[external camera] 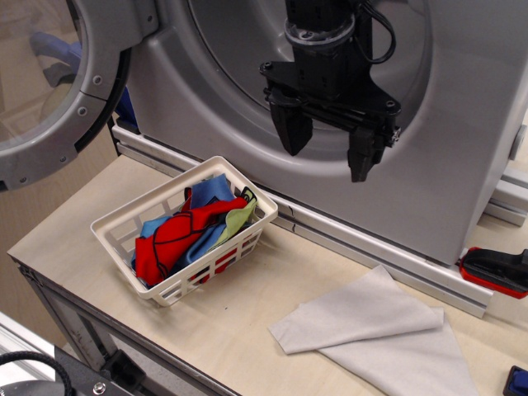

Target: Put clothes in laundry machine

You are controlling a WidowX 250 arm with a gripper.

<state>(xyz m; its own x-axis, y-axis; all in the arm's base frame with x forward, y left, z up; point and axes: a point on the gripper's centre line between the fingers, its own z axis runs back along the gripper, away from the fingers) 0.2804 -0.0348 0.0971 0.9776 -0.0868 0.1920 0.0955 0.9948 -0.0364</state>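
Observation:
The clothes (186, 231) are red, blue and lime green fabric pieces piled in a small white slotted basket (124, 216) on the table. The laundry machine (206, 99) is a large grey front-loader behind the basket. Its round glass-windowed door (49, 91) is swung open at the left. My black gripper (328, 151) hangs in front of the drum opening, up and to the right of the basket. Its two fingers are spread apart and hold nothing.
A large pale grey cloth (379, 334) lies folded on the table at the front right. A red and black object (497, 271) sits at the right edge by the machine's base. The table's front edge runs along the lower left.

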